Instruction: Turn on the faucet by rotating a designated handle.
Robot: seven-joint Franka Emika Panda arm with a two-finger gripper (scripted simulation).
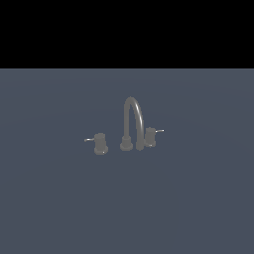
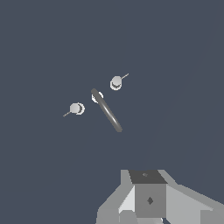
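Faucet: I see the faucet (image 1: 130,130) standing about mid-scene on the flat blue-grey worktop (image 1: 59,208), a dark grey three-piece set.

Spout: the spout (image 1: 133,119) rises from its round base and arches over toward the exterior view's right, its tip coming down just beside the right-hand knob. From my wrist camera it reads as a slanted dark bar (image 2: 106,110) seen from above.

Handle: the handle (image 1: 150,136) is the short cylindrical knob on the exterior view's right, just beside the spout's down-curved tip; its thin pale lever points off to that view's right. In the wrist view I cannot say for certain which of the two knobs is this one.

Other knob: the matching knob (image 1: 100,143) sits further from the spout on the exterior view's left, its pale lever pointing left.

Pincer: the exterior view shows none of the arm. In the wrist view I only get the grey blocky body of the pincer (image 2: 151,199) at the frame edge, high above the faucet and well apart from it. The fingertips are out of frame, so I cannot tell whether they are spread or pressed together.

Contact: nothing of the pincer touches any part of the faucet.
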